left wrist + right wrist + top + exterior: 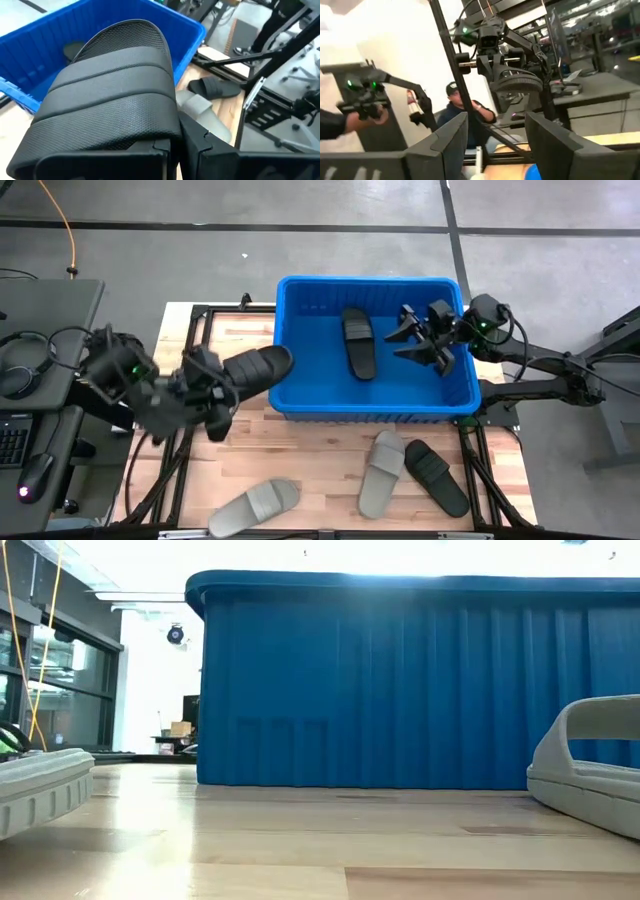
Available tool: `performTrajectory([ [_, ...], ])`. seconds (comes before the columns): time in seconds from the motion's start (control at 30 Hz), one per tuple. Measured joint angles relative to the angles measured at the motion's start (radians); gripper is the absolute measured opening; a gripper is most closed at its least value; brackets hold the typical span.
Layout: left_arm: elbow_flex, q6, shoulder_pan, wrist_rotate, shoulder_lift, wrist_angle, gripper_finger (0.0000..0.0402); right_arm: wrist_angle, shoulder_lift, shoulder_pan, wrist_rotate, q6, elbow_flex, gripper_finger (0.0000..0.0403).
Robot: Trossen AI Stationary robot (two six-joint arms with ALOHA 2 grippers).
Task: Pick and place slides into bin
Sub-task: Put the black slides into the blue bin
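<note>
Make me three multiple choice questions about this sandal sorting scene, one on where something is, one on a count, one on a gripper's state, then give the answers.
1. Where is the left gripper?
A. inside the bin
B. at the bin's left edge
C. over the table's front edge

2. How many slides lie on the table?
A. one
B. three
C. five

3. What state is the right gripper in?
A. open and empty
B. shut on a grey slide
C. out of sight

Answers: B, it holds a black slide over the rim there. B, two grey ones and a black one. A, its jaws stand apart over the bin.
</note>
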Motion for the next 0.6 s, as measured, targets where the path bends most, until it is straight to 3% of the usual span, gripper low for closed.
performTrajectory([
  [0.13, 0.001, 0.163, 0.125, 0.151, -0.013, 0.129, 0.0002, -0.082, 0.023, 0.000, 0.003, -0.145, 0.054, 0.0218],
  [0.3, 0.001, 0.367, 0.314, 0.406, -0.013, 0.296, 0.0002, -0.419, 0.070, 0.003, 0.058, -0.474, 0.242, 0.0245],
  [0.47, 0.000, 0.437, 0.473, 0.598, -0.012, 0.331, 0.0002, -0.727, 0.115, 0.035, 0.208, -0.804, 0.462, 0.0248],
  [0.6, 0.000, 0.476, 0.566, 0.741, -0.002, 0.344, 0.0002, -0.868, 0.171, 0.072, 0.318, -0.955, 0.587, 0.0248],
])
